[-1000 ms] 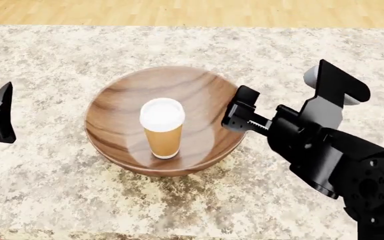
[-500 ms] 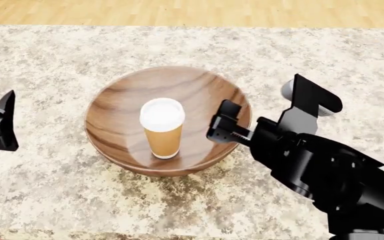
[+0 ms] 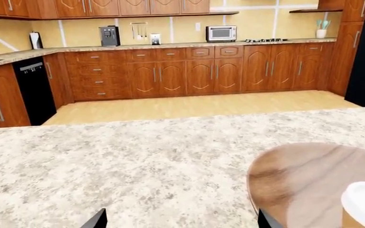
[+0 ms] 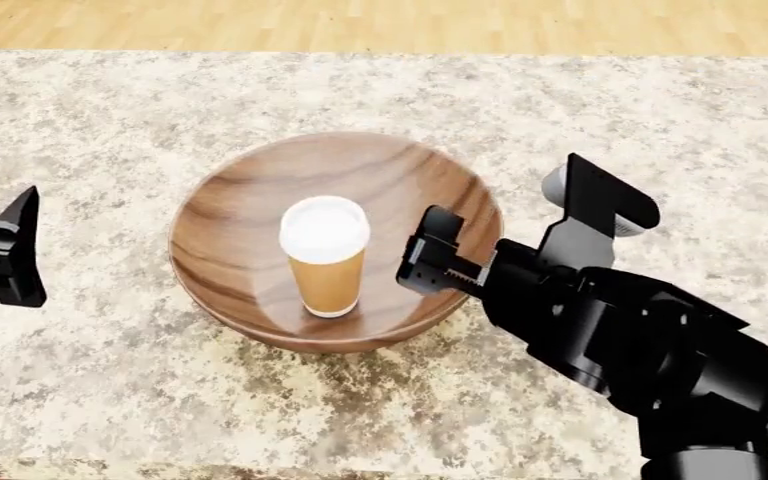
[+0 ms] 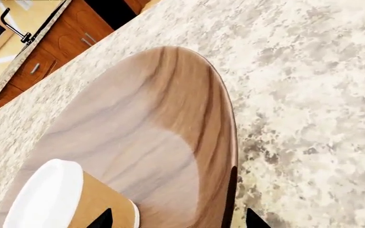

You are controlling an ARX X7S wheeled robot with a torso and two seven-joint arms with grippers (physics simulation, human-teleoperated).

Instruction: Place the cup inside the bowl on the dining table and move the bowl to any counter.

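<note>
**Cup standing in the bowl, right claw at the rim**

A pale speckled stone worktop (image 4: 117, 110) fills most of the head view, with a strip of light wood floor beyond its far edge. The left wrist view looks across the same surface to a kitchen of reddish-brown cabinets (image 3: 189, 71) under a mottled counter (image 3: 169, 45) against a yellow wall, where a microwave (image 3: 221, 33) sits.

The wooden bowl (image 4: 264, 180) rests near the middle of the worktop. The paper cup (image 4: 324, 258) stands upright inside it, white lid on top, slightly toward the near side of the bowl's floor.

The right claw (image 4: 427, 258) reaches over the bowl's right rim; in the right wrist view its two tips stand apart, one inside the bowl near the cup (image 5: 74, 199), the other outside the rim, with the bowl wall (image 5: 220, 142) between them.

The left claw (image 4: 4, 250) hovers over bare worktop well to the left of the bowl, its tips spread apart and holding nothing.
</note>
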